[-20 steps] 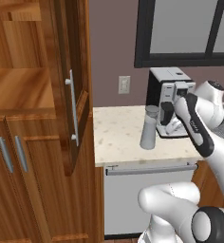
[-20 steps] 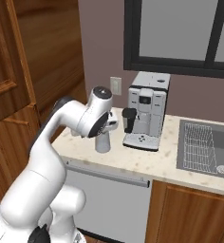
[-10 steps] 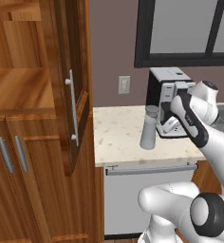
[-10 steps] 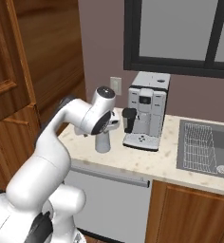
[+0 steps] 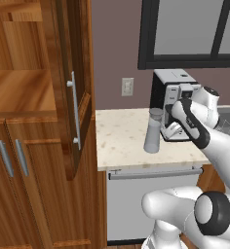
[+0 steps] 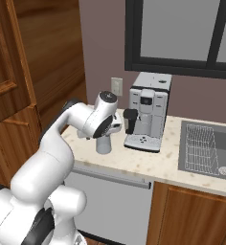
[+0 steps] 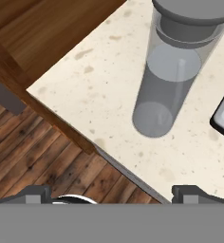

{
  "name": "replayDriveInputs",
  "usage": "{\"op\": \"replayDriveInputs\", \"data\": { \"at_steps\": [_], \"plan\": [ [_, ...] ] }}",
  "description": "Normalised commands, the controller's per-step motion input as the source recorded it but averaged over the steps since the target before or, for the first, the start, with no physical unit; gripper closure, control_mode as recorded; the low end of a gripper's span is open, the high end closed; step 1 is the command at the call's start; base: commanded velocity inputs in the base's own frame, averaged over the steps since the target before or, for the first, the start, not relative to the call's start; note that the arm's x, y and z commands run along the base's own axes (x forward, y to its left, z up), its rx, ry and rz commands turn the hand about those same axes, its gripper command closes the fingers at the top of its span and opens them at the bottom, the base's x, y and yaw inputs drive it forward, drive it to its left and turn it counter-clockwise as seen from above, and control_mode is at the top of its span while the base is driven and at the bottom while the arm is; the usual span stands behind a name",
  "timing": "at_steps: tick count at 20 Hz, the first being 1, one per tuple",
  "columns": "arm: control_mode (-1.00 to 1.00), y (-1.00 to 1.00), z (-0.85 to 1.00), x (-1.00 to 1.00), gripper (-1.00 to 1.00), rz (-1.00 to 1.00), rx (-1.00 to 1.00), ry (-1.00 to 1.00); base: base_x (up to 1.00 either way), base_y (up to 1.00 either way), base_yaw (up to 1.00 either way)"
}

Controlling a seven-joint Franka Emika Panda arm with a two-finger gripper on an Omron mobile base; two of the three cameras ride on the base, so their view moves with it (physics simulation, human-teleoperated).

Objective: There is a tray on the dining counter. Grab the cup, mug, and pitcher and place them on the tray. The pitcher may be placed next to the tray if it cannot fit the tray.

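Note:
The tall grey pitcher stands upright on a beige speckled wall counter, just left of a coffee machine. In the right base view my arm covers its top and only its base shows. My gripper hovers open beside the pitcher's dark lid, toward the counter's front edge, touching nothing. The hand view looks down along the pitcher, with the open gripper spread wide below it. The tray, cup, mug and dining counter are out of view.
A silver and black coffee machine stands right beside the pitcher. A tall wooden cabinet door hangs open at the counter's left end. A sink with a wire rack lies to the right. The counter's front edge is close.
My hand has edged slightly toward the pitcher's top. The pitcher has not moved and the gripper has stayed open.

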Motion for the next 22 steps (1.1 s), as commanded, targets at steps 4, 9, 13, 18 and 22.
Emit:
{"op": "replayDriveInputs", "data": {
  "at_steps": [4, 9, 13, 18, 22],
  "plan": [
    [-1.00, 0.00, -0.06, 0.23, -1.00, 0.00, 0.00, 0.00, 0.00, 0.00, 0.00],
    [-1.00, 0.00, -0.04, 0.21, -1.00, 0.00, 0.00, 0.00, 0.00, 0.00, 0.00],
    [-1.00, 0.00, -0.07, 0.16, -1.00, 0.00, 0.00, 0.01, 0.00, 0.00, 0.00],
    [-1.00, 0.00, -0.06, 0.16, -1.00, 0.00, 0.00, 0.02, 0.00, 0.00, 0.00],
    [-1.00, 0.00, -0.08, 0.18, -1.00, 0.00, 0.00, 0.02, 0.00, 0.00, 0.00]
  ]
}}
